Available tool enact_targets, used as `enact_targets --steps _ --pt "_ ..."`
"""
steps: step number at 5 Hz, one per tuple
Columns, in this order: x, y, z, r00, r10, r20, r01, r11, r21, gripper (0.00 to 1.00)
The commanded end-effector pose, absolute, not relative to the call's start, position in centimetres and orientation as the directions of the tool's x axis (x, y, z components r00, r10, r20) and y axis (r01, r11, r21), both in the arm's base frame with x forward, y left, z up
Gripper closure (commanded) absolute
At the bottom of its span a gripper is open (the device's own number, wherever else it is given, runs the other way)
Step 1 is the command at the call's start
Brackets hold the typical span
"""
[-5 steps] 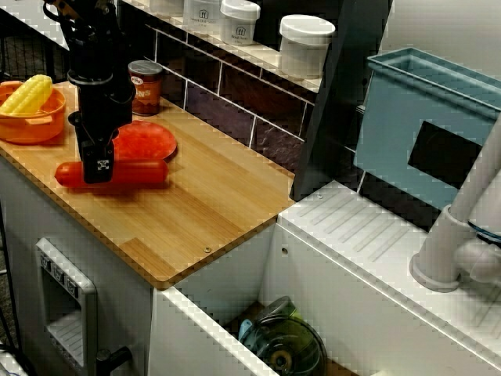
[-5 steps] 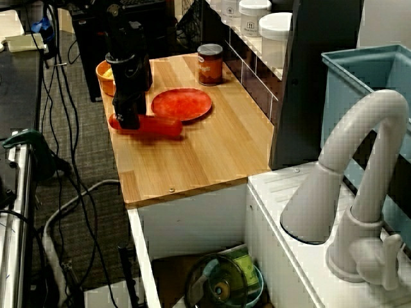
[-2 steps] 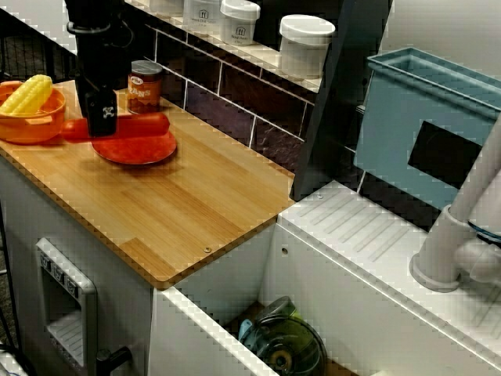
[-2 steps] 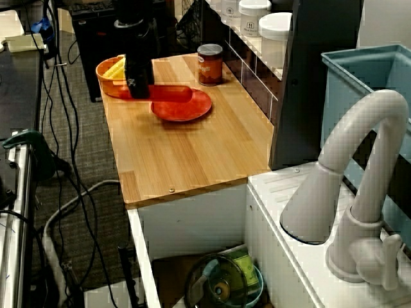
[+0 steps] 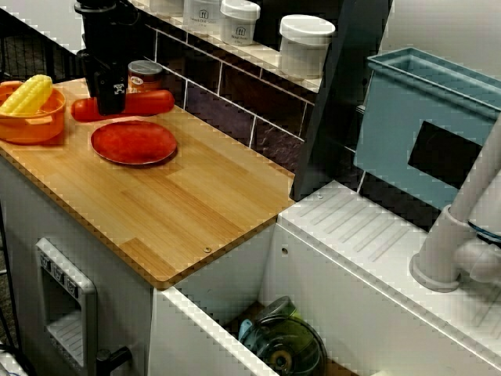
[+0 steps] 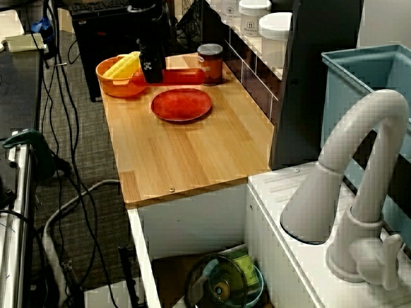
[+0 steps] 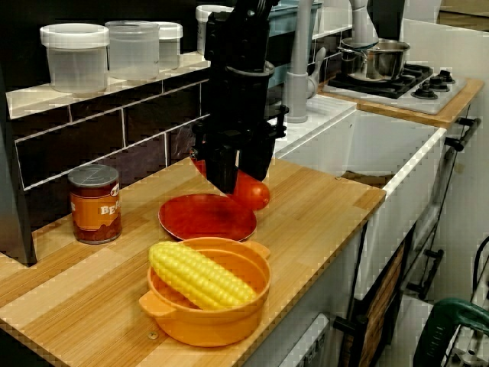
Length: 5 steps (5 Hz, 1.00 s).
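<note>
Red sausage [image 5: 149, 103] hangs level above the tabletop [image 5: 180, 204], pinched by the hand [image 5: 109, 100]. On the left stands an orange bowl [image 5: 27, 129] with corn [image 5: 27, 94]; behind the sausage a can [image 5: 145, 76]; below lies a red plate [image 5: 133, 142].

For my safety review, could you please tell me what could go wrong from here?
1. The claw grips the red sausage off-centre, in the air; the long free end might tilt or slip out.
2. The can and the bowl of corn stand close by; a swing could knock either.
</note>
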<state>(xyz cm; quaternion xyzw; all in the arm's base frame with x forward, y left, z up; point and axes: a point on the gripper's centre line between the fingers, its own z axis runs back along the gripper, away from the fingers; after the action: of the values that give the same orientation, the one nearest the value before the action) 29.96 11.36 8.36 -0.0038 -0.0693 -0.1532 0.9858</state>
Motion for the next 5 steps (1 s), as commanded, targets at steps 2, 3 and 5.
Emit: enact_targets --steps 2,3,5 --pt "31.4 12.2 7.5 0.941 -0.300 0.159 0.288 0.953 0.094 1.00" --pt "31.4 12.0 7.1 0.941 -0.300 0.156 0.288 0.953 0.096 1.00" --pt "31.5 12.0 6.5 0.943 -0.300 0.141 0.287 0.952 0.103 0.25"
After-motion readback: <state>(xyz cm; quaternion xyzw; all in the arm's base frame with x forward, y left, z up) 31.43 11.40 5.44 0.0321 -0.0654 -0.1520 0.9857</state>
